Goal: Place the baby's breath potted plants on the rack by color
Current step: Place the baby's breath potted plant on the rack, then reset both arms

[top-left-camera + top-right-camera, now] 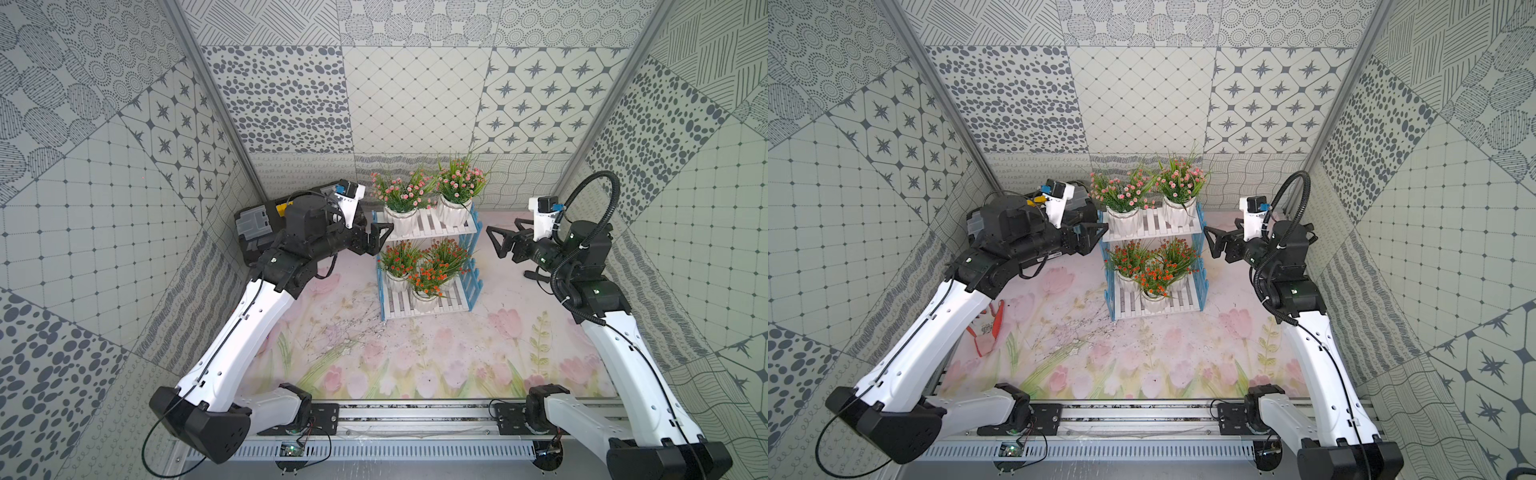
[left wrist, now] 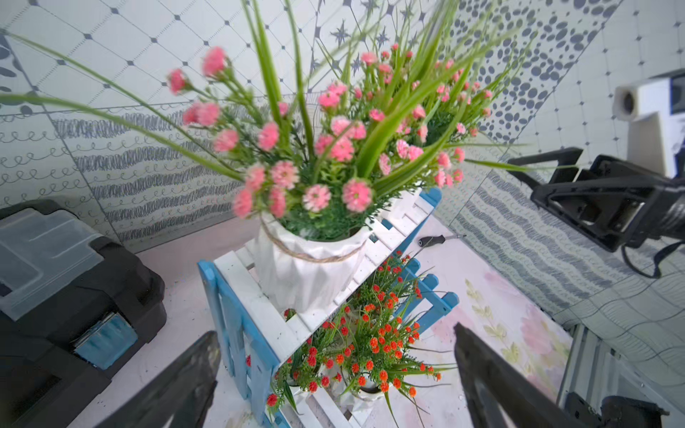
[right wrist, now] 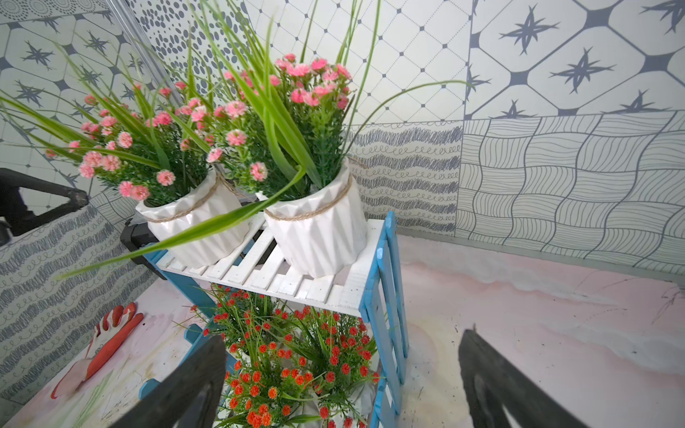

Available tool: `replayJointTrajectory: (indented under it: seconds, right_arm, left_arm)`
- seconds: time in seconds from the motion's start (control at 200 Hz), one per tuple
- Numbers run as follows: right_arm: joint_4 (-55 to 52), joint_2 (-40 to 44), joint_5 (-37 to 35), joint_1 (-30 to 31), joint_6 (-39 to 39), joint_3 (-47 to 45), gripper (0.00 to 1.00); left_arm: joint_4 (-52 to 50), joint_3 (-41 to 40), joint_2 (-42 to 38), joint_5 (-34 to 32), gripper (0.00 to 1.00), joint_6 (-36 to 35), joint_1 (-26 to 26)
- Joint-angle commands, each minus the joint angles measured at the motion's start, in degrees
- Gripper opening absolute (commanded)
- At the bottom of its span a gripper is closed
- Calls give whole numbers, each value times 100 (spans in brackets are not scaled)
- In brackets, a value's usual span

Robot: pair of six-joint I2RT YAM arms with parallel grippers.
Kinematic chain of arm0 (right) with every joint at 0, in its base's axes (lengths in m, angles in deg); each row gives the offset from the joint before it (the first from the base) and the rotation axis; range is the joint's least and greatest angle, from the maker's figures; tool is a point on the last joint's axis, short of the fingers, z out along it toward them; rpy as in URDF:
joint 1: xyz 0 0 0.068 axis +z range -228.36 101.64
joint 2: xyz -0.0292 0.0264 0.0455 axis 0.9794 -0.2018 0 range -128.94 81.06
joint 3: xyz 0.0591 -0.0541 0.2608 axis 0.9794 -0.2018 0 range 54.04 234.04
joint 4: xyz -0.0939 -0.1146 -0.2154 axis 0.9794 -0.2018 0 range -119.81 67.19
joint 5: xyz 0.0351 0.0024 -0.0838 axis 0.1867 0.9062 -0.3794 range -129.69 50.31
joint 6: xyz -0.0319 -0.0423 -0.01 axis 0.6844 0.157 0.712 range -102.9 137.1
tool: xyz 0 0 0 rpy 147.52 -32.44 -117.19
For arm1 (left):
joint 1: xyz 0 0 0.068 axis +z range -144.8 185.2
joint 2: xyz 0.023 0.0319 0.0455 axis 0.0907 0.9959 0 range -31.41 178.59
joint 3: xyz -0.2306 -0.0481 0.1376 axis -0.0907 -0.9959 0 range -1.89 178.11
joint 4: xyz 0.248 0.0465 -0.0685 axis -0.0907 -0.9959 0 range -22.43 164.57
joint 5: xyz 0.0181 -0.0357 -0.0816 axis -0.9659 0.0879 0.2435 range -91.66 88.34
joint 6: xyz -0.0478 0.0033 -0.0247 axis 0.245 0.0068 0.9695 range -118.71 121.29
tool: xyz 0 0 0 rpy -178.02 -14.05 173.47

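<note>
grippers: left gripper wide open, empty, just left of rack; right gripper open, empty, apart to its right | plants: pink plants on far upper tier, orange plants on near lower tier | next: sorting apparently done; nearer pink pot just right of left jaws, so probably withdraw leftward

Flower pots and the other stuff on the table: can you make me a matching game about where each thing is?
Things:
1. pink plants
2. orange-red plants
3. black toolbox
4. orange-and-white glove

Places:
A. lying flat on the flowery table
B. upper shelf of the rack
C. standing at the back, beside the rack
D. lower shelf of the rack

Right pairs: 1-B, 2-D, 3-C, 4-A.
</note>
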Motion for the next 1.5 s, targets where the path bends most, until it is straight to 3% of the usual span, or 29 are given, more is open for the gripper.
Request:
replayJointTrajectory:
  seconds: [0.0, 0.08, 0.18, 0.325, 0.445, 0.78, 0.9, 1.096, 1.296, 1.376, 1.431, 1.491]
  right_arm:
    - [-82, -232, -203, -161, -216, 222, 98]
    - [-27, -387, -232, -362, -395, 125, 98]
    - [79, -536, -355, -593, -588, -80, 98]
    - [313, -868, -712, -760, -618, -452, 98]
    - [758, -1155, -803, -770, -615, -878, 98]
    - [2497, -1636, -1051, -761, -461, -2164, 98]
    - [2730, -1880, -1178, -761, -284, -2275, 98]
    - [3203, -2408, -1424, -760, 9, -2492, 98]
    - [4169, -2604, -1545, -761, 211, -2946, 98]
    - [4345, -2528, -1592, -761, 235, -3077, 98]
    - [4701, -2417, -1575, -752, 253, -3256, 98]
    - [5189, -2235, -1722, -752, 191, -3710, 98]
  left_arm:
    - [782, -551, -395, 574, 98, 1042, 923]
    - [1003, -941, -490, 673, 98, 1501, 1596]
    - [900, -1344, -514, 202, 98, 1880, 2245]
    - [171, -1487, -180, -1202, 99, 1186, 2378]
    - [198, -1842, 135, -1790, 99, 803, 2378]
    - [2681, -3944, 721, -2609, 99, 31, 2321]
    - [3322, -4185, 1154, -2738, 99, -216, 2324]
    - [5360, -4936, 1675, -2771, 98, -525, 2269]
    - [6085, -5203, 1916, -2669, 98, -731, 2126]
    - [7262, -5669, 2183, -2629, 98, -849, 2116]
    - [6737, -5573, 2042, -2798, 98, -708, 2094]
    - [7111, -5623, 2166, -2812, 98, -824, 2067]
